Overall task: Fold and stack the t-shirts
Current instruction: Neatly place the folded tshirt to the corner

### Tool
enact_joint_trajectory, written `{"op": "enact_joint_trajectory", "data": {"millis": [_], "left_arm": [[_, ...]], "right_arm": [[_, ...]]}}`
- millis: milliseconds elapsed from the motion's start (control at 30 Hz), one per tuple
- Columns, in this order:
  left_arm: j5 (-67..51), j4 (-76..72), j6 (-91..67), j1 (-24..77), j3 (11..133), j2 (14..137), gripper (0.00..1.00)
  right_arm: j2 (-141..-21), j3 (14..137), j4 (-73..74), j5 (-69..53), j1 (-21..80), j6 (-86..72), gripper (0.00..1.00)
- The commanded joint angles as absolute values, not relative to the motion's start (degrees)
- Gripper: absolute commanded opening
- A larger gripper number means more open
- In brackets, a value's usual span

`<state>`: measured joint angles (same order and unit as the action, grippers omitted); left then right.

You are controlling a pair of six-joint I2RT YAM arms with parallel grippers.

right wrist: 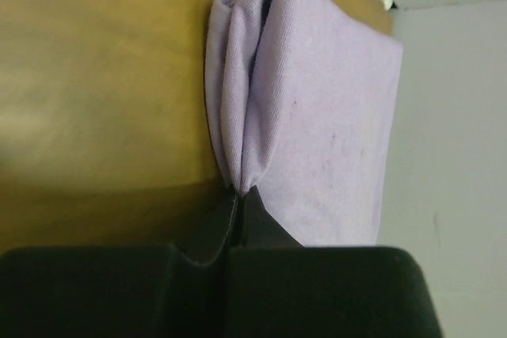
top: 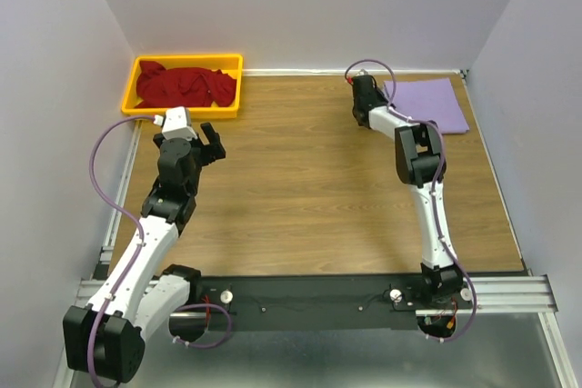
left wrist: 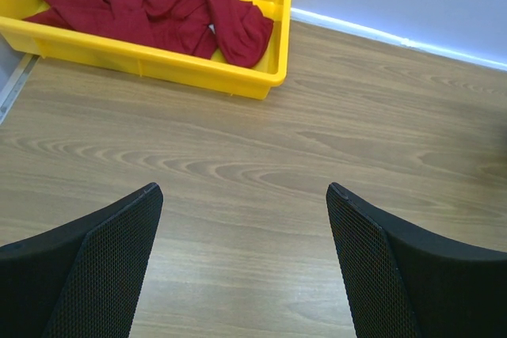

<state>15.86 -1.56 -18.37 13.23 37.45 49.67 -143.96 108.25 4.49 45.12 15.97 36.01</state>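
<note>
At far right, right jaws pinch lavender shirt (right wrist: pixel 317 100).

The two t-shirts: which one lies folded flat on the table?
The lavender t-shirt, at the far right corner, its edge pinched by the right tool. The dark red t-shirt lies crumpled in the yellow bin.

On the left side of the frame: bent at the elbow, rising from the lower left corner, with the left gripper (top: pixel 211 141) spread wide and pointing up-frame. On the right: stretched toward the upper right, with the right gripper (right wrist: pixel 240 194) pinched tight on the lavender shirt (right wrist: pixel 317 116).
</note>
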Motion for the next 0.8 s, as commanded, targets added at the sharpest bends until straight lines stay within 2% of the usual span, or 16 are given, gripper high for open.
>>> {"op": "enact_joint_trajectory", "data": {"millis": [0,33,67,167,200,233,267,300,367,400,567,700,767], "left_arm": [[17.3,-1.7,-17.4,13.4,37.0,51.8,0.91],[17.1,-1.7,-17.4,13.4,37.1,52.6,0.91],[17.1,-1.8,-17.4,13.4,37.3,52.8,0.91],[17.0,-1.8,-17.4,13.4,37.6,53.9,0.91],[16.9,-1.8,-17.4,13.4,37.7,54.0,0.91],[16.7,-1.8,-17.4,13.4,37.9,54.2,0.91],[16.6,-1.8,-17.4,13.4,38.0,54.2,0.91],[16.5,-1.8,-17.4,13.4,38.1,54.1,0.91],[16.1,-1.8,-17.4,13.4,38.1,53.4,0.91],[16.0,-1.8,-17.4,13.4,38.0,53.2,0.91],[15.7,-2.3,-17.6,13.4,37.5,50.2,0.91],[15.0,-2.5,-17.8,13.5,36.9,48.4,0.91],[14.9,-2.4,-17.8,13.4,36.8,47.6,0.91]], "right_arm": [[-151.4,117.2,2.3,44.8,14.2,40.8,0.01],[-152.7,118.5,1.9,44.8,14.1,41.1,0.01],[-153.8,119.1,1.2,44.8,13.9,41.2,0.08],[-153.9,119.8,1.0,44.8,14.4,39.2,0.28],[-152.1,119.1,1.0,44.9,14.8,37.9,0.41],[-150.9,116.9,1.0,44.7,15.2,37.4,0.46],[-149.3,115.7,1.0,44.4,16.2,35.8,0.56],[-145.7,114.2,1.0,43.9,16.9,34.6,0.6],[-140.6,109.6,1.5,41.2,18.0,30.3,0.61],[-138.0,107.6,1.8,39.7,18.1,24.5,0.64],[-118.2,95.5,3.0,27.3,17.1,3.2,0.7],[-109.4,81.9,2.9,18.8,11.4,-20.5,0.71],[-106.0,77.5,1.7,10.8,6.2,-28.5,0.71]]}}
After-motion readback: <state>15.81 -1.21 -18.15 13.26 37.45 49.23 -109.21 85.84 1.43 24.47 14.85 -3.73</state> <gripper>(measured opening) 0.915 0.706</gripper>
